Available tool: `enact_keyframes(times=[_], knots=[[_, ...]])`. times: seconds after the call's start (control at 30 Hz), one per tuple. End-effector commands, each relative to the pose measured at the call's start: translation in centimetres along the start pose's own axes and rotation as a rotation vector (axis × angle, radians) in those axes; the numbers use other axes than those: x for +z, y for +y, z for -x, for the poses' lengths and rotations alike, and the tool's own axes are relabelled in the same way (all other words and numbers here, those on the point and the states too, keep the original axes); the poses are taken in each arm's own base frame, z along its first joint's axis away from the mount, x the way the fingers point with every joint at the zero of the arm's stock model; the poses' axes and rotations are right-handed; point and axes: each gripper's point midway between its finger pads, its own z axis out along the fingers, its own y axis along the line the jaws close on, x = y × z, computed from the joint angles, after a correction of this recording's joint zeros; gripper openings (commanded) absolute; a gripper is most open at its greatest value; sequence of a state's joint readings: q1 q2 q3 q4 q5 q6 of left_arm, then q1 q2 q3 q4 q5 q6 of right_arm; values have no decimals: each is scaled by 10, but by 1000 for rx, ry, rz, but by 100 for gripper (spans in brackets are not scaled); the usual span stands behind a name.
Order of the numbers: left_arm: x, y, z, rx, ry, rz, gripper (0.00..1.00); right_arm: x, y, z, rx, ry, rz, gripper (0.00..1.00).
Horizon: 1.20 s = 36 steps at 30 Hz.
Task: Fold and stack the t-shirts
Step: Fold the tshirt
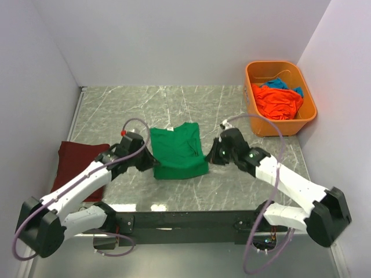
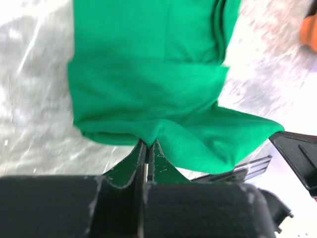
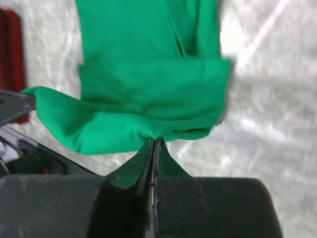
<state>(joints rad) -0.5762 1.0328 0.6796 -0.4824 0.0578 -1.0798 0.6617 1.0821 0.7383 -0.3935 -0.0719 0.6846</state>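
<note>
Green t-shirt (image 1: 177, 152) half-folded, lower edge bunched

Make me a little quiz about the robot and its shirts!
1. True or false: the jaws of the left arm and of the right arm are both shut on the green t-shirt.
2. Where does the maroon t-shirt lie? A) on top of the green t-shirt B) on the table beside the left arm C) in the right arm's jaws
3. Fill the gap: the orange t-shirt and the blue t-shirt lie in the orange plastic ____.

Key: 1 true; 2 B; 3 tub.
</note>
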Motion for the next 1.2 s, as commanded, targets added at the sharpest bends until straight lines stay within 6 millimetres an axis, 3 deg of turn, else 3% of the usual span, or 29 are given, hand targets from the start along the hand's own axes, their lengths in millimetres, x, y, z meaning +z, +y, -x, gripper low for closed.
enact_keyframes(times=[0.0, 0.17, 0.33, 0.37, 0.53, 0.57, 0.63, 0.77, 0.83, 0.97, 1.17], knots=[[-6, -40, 33, 27, -46, -117, 1, 1, 27, 55, -41, -97, 73, 0], [5, -54, 72, -20, -62, -133, 1, 24, 38, 99, -37, -109, 73, 0], [27, -52, 107, -63, -74, -114, 1, 61, 38, 128, -17, -83, 62, 0], [27, -54, 122, -76, -102, -124, 1, 63, 43, 139, -20, -99, 76, 0], [49, -37, 156, -127, -119, -83, 1, 101, 39, 161, 4, -77, 81, 0], [51, -38, 163, -133, -128, -88, 1, 102, 42, 174, 5, -97, 91, 0], [61, -32, 170, -150, -124, -80, 1, 119, 36, 177, 15, -81, 82, 0], [72, -25, 197, -192, -147, -94, 1, 135, 34, 205, 30, -101, 95, 0], [80, -20, 209, -205, -155, -92, 1, 146, 28, 210, 39, -94, 93, 0], [88, -32, 239, -200, -175, -132, 1, 156, 19, 227, 61, -113, 97, 0], [115, -40, 261, -178, -161, -161, 1, 176, 3, 233, 87, -96, 93, 0]])
